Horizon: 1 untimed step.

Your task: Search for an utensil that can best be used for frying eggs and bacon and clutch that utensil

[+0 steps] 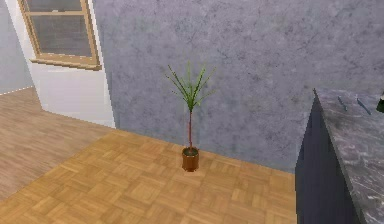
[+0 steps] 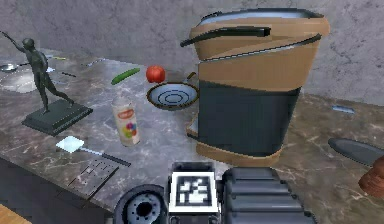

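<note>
**Likely one frying pan, tucked beside the coffee machine**

Ahead, the forward view has one window (image 1: 60,35), one potted plant (image 1: 189,112) standing on the wood floor, and at the right a corner of the counter (image 1: 350,150).

In the arm side view the counter carries, left to right:

- one statue (image 2: 42,75), upright on its base
- one flat tool (image 2: 75,146), lying down
- one green vegetable (image 2: 125,75)
- one bottle (image 2: 125,120), standing
- one red fruit (image 2: 156,73)
- one round pan (image 2: 172,96), sitting flat just beside the one coffee machine (image 2: 250,90) (my best bet for eggs and bacon)
- one dark oval (image 2: 355,150), farther right

The gripper (image 2: 140,208) sits low at the bottom edge. I cannot make out its far end, so I cannot tell whether it is spread, pressed together or holding anything. The bottle stands left of the path between it and the pan, so a reach would probably not need to skirt it.
</note>
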### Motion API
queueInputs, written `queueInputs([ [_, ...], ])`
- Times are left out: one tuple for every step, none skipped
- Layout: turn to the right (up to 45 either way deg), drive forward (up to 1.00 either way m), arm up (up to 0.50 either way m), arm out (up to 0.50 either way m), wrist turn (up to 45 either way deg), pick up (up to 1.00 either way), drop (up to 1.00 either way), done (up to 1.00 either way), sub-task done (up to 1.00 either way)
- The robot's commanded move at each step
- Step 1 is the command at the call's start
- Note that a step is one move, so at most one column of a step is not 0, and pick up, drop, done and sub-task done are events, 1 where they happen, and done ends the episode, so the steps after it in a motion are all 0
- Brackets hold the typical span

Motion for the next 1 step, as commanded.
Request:
queueInputs([
  [0.0, 0.00, 0.00, 0.46, 0.0, 0.00, 0.00, 0.00, 0.00],
])
